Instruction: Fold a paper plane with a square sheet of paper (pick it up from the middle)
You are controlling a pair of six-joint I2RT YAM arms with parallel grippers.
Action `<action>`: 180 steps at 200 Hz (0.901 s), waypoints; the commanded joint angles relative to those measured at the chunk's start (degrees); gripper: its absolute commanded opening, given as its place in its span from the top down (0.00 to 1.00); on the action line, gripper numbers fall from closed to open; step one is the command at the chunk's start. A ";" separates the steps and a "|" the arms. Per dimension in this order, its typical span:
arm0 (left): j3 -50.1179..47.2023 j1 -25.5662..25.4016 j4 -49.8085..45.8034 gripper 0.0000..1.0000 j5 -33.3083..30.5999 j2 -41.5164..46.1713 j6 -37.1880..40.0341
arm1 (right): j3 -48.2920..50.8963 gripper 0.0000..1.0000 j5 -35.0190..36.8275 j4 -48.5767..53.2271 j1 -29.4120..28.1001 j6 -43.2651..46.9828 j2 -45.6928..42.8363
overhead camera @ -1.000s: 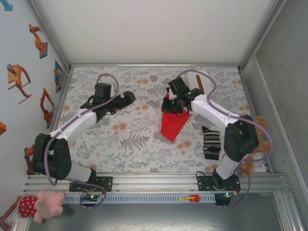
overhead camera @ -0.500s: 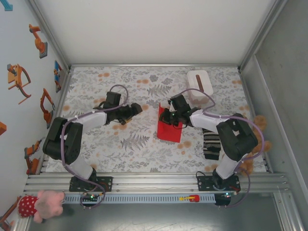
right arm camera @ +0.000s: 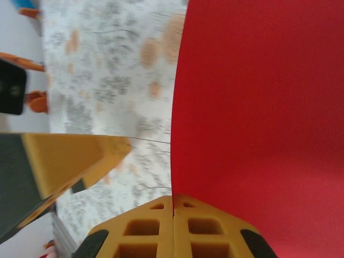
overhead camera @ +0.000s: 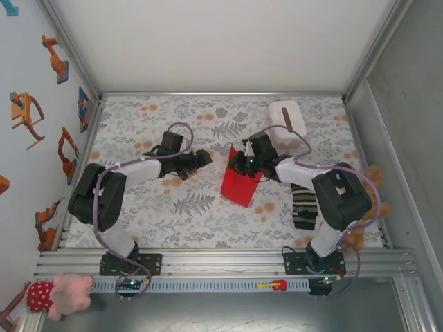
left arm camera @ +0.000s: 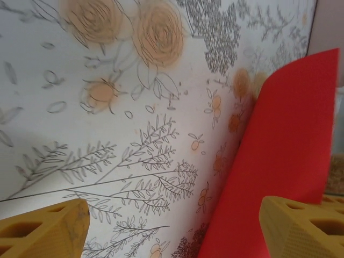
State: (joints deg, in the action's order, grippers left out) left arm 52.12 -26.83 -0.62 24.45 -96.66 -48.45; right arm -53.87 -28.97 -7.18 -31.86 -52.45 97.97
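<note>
Square sheet of paper, thin, smooth and bright red, is hanging from the right gripper, whose yellow fingers with hollow cells are pressing together on its upper edge. The sheet is curving softly over the flowered tablecloth. The left gripper is hovering just beside the sheet, its jaws standing wide apart and holding nothing. A white rectangular box is lying behind the right gripper
</note>
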 commanded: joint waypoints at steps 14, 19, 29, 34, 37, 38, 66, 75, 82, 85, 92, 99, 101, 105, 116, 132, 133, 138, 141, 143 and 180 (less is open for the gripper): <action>-3.17 3.67 2.86 0.12 0.25 5.62 -2.59 | -0.98 1.00 -7.12 -14.53 -1.17 -6.20 0.53; -3.46 3.80 3.00 0.12 0.34 5.98 -2.62 | -0.10 1.00 -7.60 -16.91 -1.19 -7.30 0.82; -3.85 3.98 3.49 0.11 0.69 6.75 -2.71 | 1.60 1.00 -8.13 -21.07 -1.18 -8.83 1.57; -4.10 3.92 3.77 0.11 0.85 7.01 -2.84 | 2.37 1.00 -8.27 -22.65 -1.18 -9.48 1.91; -4.35 3.94 4.00 0.11 0.98 7.08 -3.03 | 2.81 1.00 -8.29 -23.41 -1.11 -9.78 2.20; -4.41 3.96 4.20 0.11 1.01 7.18 -3.09 | 2.98 1.00 -8.29 -23.63 -1.15 -9.78 2.21; -6.68 3.80 7.02 0.11 1.66 7.38 -4.78 | 7.46 1.00 -7.26 -29.63 -1.10 -11.36 3.44; -7.02 3.50 7.14 0.11 1.66 7.21 -4.91 | 8.89 1.00 -6.51 -30.18 -1.10 -11.17 3.53; -7.12 3.17 7.00 0.11 1.51 7.11 -4.92 | 10.05 1.00 -5.85 -30.33 -1.10 -10.95 3.60; -7.19 3.04 6.85 0.11 1.44 7.07 -4.96 | 10.54 1.00 -5.55 -30.42 -1.06 -10.76 3.67; -7.29 2.65 6.53 0.11 1.19 7.00 -4.83 | 11.83 1.00 -4.97 -31.28 -1.08 -10.62 3.71; -7.37 2.22 6.10 0.11 0.84 7.01 -4.63 | 13.13 1.00 -4.27 -32.06 -1.10 -10.66 3.70; -7.36 2.15 5.86 0.11 0.68 6.95 -4.55 | 13.43 1.00 -4.08 -32.20 -1.08 -10.59 3.58; -7.31 1.89 5.49 0.11 0.38 6.94 -4.39 | 14.02 1.00 -3.66 -32.35 -1.10 -10.53 3.60; -7.14 1.09 4.19 0.12 -0.54 7.02 -3.72 | 15.42 1.00 -2.88 -32.66 -1.10 -10.45 3.69; -6.64 -0.24 2.43 0.12 -1.44 7.10 -2.74 | 16.49 1.00 -2.21 -32.68 -1.04 -10.56 4.01; -6.61 -0.37 2.27 0.12 -1.47 7.10 -2.63 | 16.50 1.00 -2.18 -32.66 -1.07 -10.56 4.04; -6.47 -0.85 1.80 0.13 -1.78 7.06 -2.34 | 16.70 1.00 -1.95 -32.70 -1.10 -10.72 4.23; -6.33 -1.10 1.30 0.13 -1.96 7.03 -2.09 | 16.82 1.00 -1.82 -32.68 -1.10 -10.79 4.36; -6.22 -1.25 1.08 0.13 -2.08 7.02 -1.98 | 16.85 1.00 -1.69 -32.69 -1.10 -10.82 4.45; -3.87 -4.16 -2.67 0.16 -2.55 5.14 0.63 | 16.45 1.00 -0.78 -32.44 -0.99 -12.37 6.35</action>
State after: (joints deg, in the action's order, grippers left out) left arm 45.52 -29.52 0.51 22.59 -90.52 -50.76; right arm -37.34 -31.62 -37.74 -32.84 -63.48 102.50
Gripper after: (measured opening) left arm 0.851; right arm 0.049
